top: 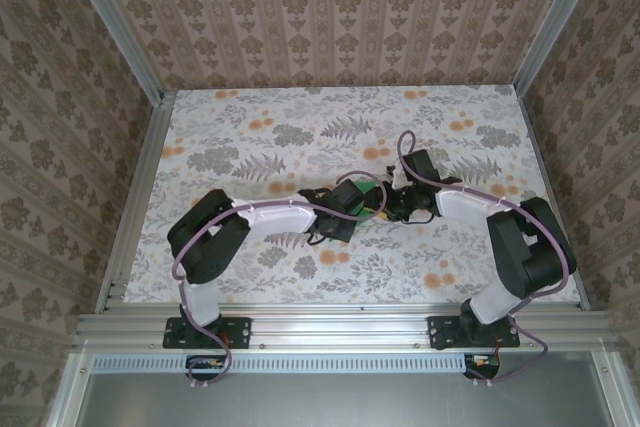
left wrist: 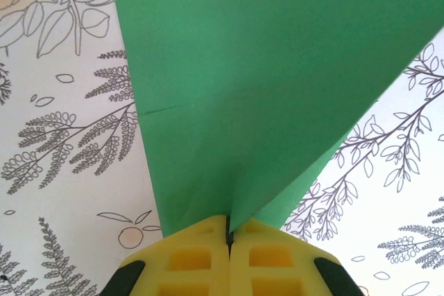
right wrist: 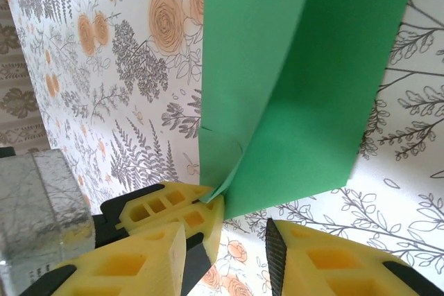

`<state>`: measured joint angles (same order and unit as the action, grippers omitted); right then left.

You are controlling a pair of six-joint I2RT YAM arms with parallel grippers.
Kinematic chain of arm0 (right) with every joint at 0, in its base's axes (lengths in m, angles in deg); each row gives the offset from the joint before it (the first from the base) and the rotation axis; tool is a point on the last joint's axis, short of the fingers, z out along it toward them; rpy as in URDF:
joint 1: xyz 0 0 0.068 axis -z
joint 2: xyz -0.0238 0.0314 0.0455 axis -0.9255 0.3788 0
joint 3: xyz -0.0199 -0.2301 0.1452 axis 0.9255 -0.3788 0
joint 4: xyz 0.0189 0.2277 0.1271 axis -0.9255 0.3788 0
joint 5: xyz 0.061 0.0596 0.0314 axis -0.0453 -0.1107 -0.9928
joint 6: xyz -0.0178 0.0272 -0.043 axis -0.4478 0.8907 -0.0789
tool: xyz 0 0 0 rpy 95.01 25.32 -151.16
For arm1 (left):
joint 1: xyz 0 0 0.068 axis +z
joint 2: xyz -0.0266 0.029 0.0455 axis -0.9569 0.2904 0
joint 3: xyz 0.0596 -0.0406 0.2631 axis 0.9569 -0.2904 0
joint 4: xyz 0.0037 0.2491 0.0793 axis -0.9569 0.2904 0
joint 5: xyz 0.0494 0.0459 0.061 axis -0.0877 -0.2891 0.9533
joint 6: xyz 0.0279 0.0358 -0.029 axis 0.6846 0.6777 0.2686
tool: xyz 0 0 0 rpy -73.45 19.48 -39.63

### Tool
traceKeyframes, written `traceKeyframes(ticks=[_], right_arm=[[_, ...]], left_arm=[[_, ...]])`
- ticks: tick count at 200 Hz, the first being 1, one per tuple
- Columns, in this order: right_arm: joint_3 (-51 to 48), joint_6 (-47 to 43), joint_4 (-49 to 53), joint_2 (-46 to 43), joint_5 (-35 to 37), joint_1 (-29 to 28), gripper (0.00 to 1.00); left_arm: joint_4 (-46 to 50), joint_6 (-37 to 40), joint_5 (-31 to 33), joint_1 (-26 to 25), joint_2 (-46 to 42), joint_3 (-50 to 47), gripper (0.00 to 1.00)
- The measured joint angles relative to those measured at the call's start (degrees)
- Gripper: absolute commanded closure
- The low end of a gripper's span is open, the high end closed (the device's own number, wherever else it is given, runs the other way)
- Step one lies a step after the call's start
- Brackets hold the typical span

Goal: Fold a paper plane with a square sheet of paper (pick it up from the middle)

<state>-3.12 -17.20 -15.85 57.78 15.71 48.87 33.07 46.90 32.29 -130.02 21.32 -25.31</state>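
Observation:
The square sheet of paper (left wrist: 263, 74) is bright green and folded along a centre crease into a pointed shape. My left gripper (left wrist: 227, 228) is shut on its narrow end, yellow fingers pressed together with the crease between them. In the right wrist view the paper (right wrist: 305, 81) hangs just ahead of my right gripper (right wrist: 229, 254), which is open with nothing between its fingers. The left gripper's fingers (right wrist: 177, 206) pinch the paper's lower corner there. From above, both grippers meet mid-table, left gripper (top: 358, 199) and right gripper (top: 396, 203), with a bit of green paper (top: 367, 187) between them.
The table (top: 300, 117) carries a floral cloth. Aluminium rails (top: 340, 327) run along the front edge and up both sides, and patterned walls close in the back and sides. Cables loop over both arms.

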Motion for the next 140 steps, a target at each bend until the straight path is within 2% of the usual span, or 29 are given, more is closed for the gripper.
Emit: traceKeyframes(ticks=[57,105,123,140], right_arm=[[1.0,1.4,-2.1,2.8,-2.1,0.0,0.60],[0.1,1.3,-3.0,0.9,-1.7,0.0,0.57],[-1.4,1.4,-3.7,-1.2,-1.2,0.0,0.63],[-2.8,1.2,-4.7,-1.9,-1.3,0.0,0.77]], left_arm=[[-1.6,0.0,-3.4,0.7,-0.3,-0.7,0.96],[-8.2,-1.0,-10.8,4.1,-2.4,-5.5,0.96],[-10.9,-1.7,-14.1,5.7,-3.0,-7.3,0.96],[-13.0,-2.3,-17.0,7.1,-3.2,-8.6,0.96]])
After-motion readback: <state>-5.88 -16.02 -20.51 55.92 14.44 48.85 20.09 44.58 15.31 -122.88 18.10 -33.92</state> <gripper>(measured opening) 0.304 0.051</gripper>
